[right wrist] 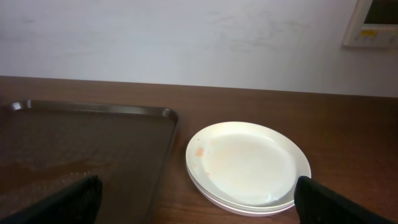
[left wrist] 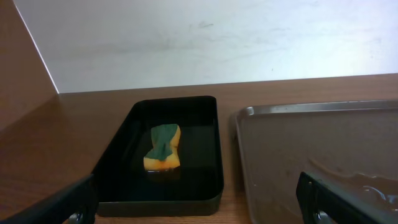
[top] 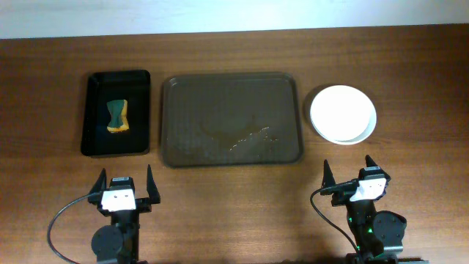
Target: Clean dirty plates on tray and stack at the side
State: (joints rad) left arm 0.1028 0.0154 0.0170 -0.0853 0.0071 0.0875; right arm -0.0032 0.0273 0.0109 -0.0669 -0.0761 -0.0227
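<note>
Plates (top: 343,114) sit in one stack on the tabletop (top: 234,51), just right of the tray (top: 231,119) and apart from its rim. The right wrist view shows at least two rims, but the exact count cannot be told. The top plate is white, with a faint orange speck near its left edge. The tray carries no plates, and a wet, shiny streak (top: 245,138) crosses its front half. Left of it lies a smaller black tray (top: 139,110) holding a yellow-and-green sponge (top: 117,116). The left end effector (top: 124,176) hangs at the near edge with its fingers spread wide, gripping nothing. The right end effector (top: 348,165) is likewise wide apart and empty, in front of the plates.
</note>
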